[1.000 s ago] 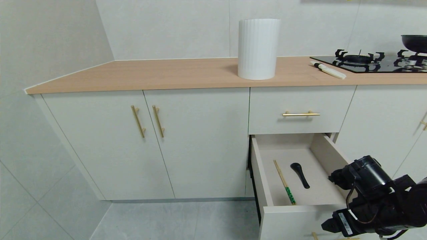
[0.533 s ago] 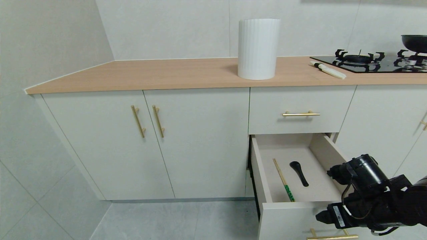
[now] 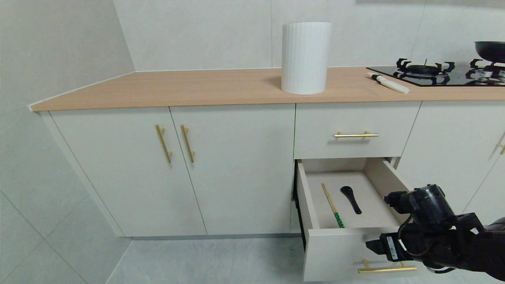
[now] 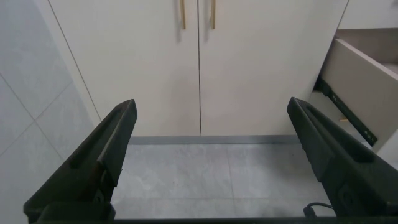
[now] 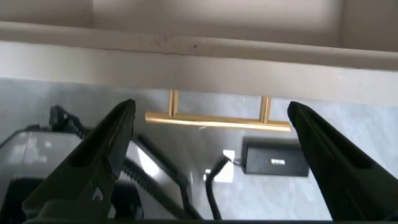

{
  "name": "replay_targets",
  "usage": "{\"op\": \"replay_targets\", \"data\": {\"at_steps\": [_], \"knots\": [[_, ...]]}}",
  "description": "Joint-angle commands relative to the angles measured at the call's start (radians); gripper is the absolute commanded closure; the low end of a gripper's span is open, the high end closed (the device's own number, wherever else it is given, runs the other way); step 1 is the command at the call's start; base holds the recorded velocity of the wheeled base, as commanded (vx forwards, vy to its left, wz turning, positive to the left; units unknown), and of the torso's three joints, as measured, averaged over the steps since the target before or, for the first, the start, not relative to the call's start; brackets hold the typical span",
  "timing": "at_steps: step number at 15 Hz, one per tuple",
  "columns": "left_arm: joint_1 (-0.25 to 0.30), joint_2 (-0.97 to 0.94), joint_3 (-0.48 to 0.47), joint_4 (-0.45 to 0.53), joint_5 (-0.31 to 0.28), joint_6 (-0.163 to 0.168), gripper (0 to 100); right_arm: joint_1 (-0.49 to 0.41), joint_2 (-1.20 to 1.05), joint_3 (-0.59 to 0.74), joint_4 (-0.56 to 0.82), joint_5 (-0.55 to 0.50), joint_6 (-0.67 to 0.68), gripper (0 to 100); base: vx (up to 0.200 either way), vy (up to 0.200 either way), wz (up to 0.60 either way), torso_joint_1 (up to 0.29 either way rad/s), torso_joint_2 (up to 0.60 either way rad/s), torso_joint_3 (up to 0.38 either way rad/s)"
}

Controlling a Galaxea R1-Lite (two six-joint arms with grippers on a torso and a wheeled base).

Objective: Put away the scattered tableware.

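Kitchen cabinet (image 3: 232,169), right pincer (image 5: 210,115) spread, facing drawer (image 3: 335,254)

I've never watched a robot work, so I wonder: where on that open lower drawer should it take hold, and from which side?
Probably the gold bar handle on the front panel of the drawer, approached straight from the front. The bar lies horizontal and stands off the panel on two posts, leaving a gap behind, so a grip could close above and below its middle.
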Motion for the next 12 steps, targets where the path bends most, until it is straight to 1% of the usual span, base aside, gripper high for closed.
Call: {"op": "replay_targets", "data": {"at_steps": [1, 4, 7, 10, 12], "knots": [[0.000, 0.000, 0.000, 0.000, 0.001, 0.000, 0, 0.000, 0.045, 0.023, -0.058, -0.004, -0.001, 0, 0.000, 0.000, 0.00, 0.000, 0.00, 0.000], [0.000, 0.000, 0.000, 0.000, 0.001, 0.000, 0, 0.000, 0.093, 0.026, -0.156, -0.019, -0.001, 0, 0.000, 0.000, 0.00, 0.000, 0.00, 0.000], [0.000, 0.000, 0.000, 0.000, 0.001, 0.000, 0, -0.008, 0.105, 0.009, -0.213, -0.019, -0.003, 0, 0.000, 0.000, 0.00, 0.000, 0.00, 0.000], [0.000, 0.000, 0.000, 0.000, 0.001, 0.000, 0, -0.051, 0.156, -0.049, -0.273, -0.012, -0.009, 0, 0.000, 0.000, 0.00, 0.000, 0.00, 0.000], [0.000, 0.000, 0.000, 0.000, 0.001, 0.000, 0, -0.063, 0.196, -0.092, -0.276, -0.012, -0.013, 0, 0.000, 0.000, 0.00, 0.000, 0.00, 0.000]]}}
